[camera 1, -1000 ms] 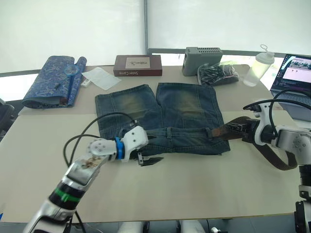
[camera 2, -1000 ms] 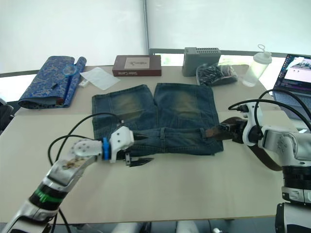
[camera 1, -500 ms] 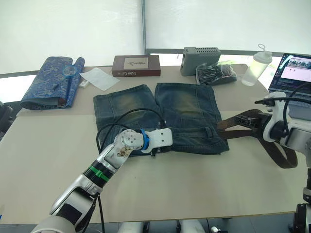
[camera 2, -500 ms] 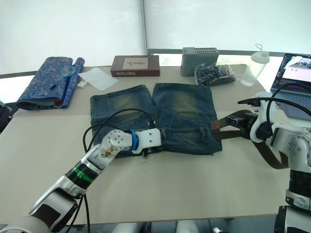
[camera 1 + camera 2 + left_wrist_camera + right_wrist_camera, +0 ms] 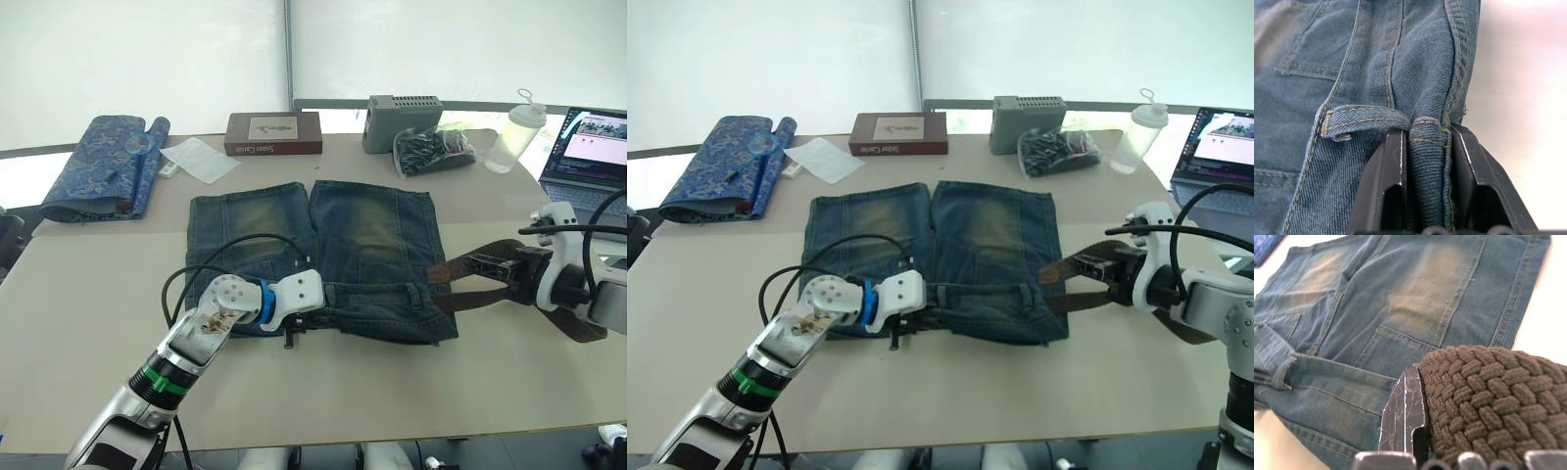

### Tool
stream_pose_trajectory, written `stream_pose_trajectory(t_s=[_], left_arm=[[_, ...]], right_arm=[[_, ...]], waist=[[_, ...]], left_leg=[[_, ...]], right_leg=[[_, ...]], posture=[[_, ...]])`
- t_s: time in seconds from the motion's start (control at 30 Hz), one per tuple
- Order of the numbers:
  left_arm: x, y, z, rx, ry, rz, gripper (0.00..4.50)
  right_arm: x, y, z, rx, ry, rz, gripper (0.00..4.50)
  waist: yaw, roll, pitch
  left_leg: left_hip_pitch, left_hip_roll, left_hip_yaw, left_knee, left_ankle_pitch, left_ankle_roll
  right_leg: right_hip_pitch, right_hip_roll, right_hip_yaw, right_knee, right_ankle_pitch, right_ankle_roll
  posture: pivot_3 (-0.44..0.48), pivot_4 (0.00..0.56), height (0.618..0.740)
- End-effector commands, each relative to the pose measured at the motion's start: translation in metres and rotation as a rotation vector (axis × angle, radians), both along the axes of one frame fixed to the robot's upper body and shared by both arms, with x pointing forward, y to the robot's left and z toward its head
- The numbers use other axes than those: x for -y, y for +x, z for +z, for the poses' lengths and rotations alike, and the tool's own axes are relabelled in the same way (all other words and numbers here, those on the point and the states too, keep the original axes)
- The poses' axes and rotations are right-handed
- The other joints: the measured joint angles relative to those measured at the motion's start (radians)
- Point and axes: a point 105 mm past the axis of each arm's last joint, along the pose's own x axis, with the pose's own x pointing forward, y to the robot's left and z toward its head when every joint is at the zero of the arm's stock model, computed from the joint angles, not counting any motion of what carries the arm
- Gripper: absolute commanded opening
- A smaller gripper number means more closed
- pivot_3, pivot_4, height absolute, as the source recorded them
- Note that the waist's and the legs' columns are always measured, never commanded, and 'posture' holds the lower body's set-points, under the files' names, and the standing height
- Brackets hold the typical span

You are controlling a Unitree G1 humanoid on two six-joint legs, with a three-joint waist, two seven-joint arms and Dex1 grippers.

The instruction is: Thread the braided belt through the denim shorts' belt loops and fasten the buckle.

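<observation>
The denim shorts [image 5: 362, 230] lie flat mid-table with the waistband toward me. My left gripper [image 5: 1427, 128] is shut on a bunched fold of the waistband [image 5: 1425, 166], near the middle of the waistband's edge [image 5: 299, 328]. A belt loop [image 5: 1366, 120] lies just beside its fingers [image 5: 1393, 161]. My right gripper [image 5: 519, 272] hovers to the right of the shorts, shut on the braided belt [image 5: 1488, 396]. The belt's dark brown strap [image 5: 470, 266] reaches to the shorts' right edge, and its tail curls back under the arm [image 5: 580, 328]. I cannot make out the buckle.
Along the far edge lie a blue patterned rolled cloth [image 5: 103, 162], a white paper [image 5: 201, 157], a brown box [image 5: 272, 132], a grey box [image 5: 404, 110], a black bag [image 5: 436, 147] and a bottle [image 5: 514, 132]. A laptop [image 5: 593, 147] sits far right.
My left gripper came down onto the waistband and shut on it. My right gripper lifted the belt a little.
</observation>
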Motion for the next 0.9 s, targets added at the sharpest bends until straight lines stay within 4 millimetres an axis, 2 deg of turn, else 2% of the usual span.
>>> stream_pose_trajectory(t_s=[0.03,0.1,0.13,0.17,0.3,0.47,0.7,0.9], left_arm=[[0.000,-0.012,-0.001,-0.069,-0.003,-0.017,0.69],[-0.002,-0.016,0.000,-0.098,-0.016,-0.018,0.69],[-0.003,-0.015,0.005,-0.091,-0.042,-0.008,1.72],[-0.004,-0.015,0.009,-0.083,-0.060,-0.001,2.05],[-0.011,-0.024,0.031,-0.106,-0.188,-0.013,3.89],[-0.026,-0.035,0.042,-0.099,-0.250,-0.032,3.89],[-0.027,-0.037,0.041,-0.097,-0.275,-0.028,3.89],[-0.025,-0.039,0.033,-0.112,-0.276,-0.021,3.89]], right_arm=[[-0.003,-0.009,0.011,0.025,0.000,0.030,0.00],[-0.003,-0.011,0.008,0.007,0.004,0.029,0.00],[-0.004,-0.012,0.005,-0.005,0.006,0.030,0.00],[-0.004,-0.013,0.004,-0.014,0.008,0.030,0.00],[-0.008,-0.018,-0.006,-0.056,0.022,0.044,0.00],[-0.007,-0.017,-0.022,-0.107,0.027,0.016,0.00],[0.000,-0.007,-0.039,-0.151,0.005,-0.040,0.00],[-0.007,0.000,-0.050,-0.200,0.017,-0.029,0.00]], waist=[[0.000,0.000,0.000],[-0.001,0.000,0.000],[-0.001,0.000,0.000],[-0.001,0.000,0.000],[0.001,0.000,0.000],[0.001,0.000,0.000],[0.003,0.000,0.000],[0.000,0.000,0.000]], left_leg=[[0.000,0.000,0.000,0.000,0.000,0.000],[0.000,0.000,0.000,0.000,0.000,0.000],[0.000,0.000,0.000,0.000,0.000,0.000],[0.000,0.000,0.000,0.000,0.000,0.000],[-0.001,0.000,0.000,0.000,0.000,0.000],[0.000,0.000,0.000,0.000,0.000,0.000],[0.000,0.000,0.000,0.001,0.000,0.000],[0.000,0.000,0.000,0.001,0.000,0.000]], right_leg=[[0.000,0.000,0.000,0.000,0.000,0.000],[0.000,0.000,0.000,0.000,0.000,0.000],[0.000,0.000,0.000,0.000,0.000,0.000],[0.000,0.000,0.000,0.000,0.000,0.000],[-0.001,0.000,0.000,0.000,0.000,0.000],[0.000,0.000,0.000,0.000,0.000,0.000],[0.001,-0.001,-0.001,0.000,0.000,0.000],[0.000,0.000,0.000,0.000,0.000,0.000]], posture=[[0.000,0.150,0.740],[0.000,0.150,0.740],[0.000,0.150,0.740],[0.000,0.150,0.740],[0.000,0.150,0.740],[0.000,0.150,0.740],[0.000,0.150,0.740],[0.000,0.150,0.740]])
